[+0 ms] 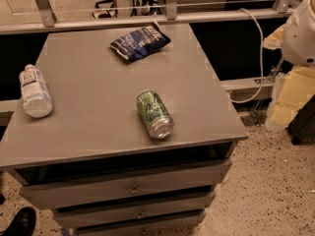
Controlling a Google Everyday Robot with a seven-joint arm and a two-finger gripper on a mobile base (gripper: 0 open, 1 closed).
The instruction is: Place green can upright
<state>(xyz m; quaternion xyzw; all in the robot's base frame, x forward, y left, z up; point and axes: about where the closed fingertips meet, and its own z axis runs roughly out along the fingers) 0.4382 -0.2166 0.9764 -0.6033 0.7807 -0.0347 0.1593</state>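
Camera view: can (154, 114) lies sideways on the table (98, 82), ungrasped. Our gripper is at the right edge of the frame; we likely must reach the can first.

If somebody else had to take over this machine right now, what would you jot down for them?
Gripper: at the right edge of the view, off to the side of the cabinet, not touching anything of the job.
Green can: lying on its side near the front of the grey cabinet top, one silver end towards the front edge.
Done: nothing yet.
Left: reach the can, grasp it and stand it upright on the top.
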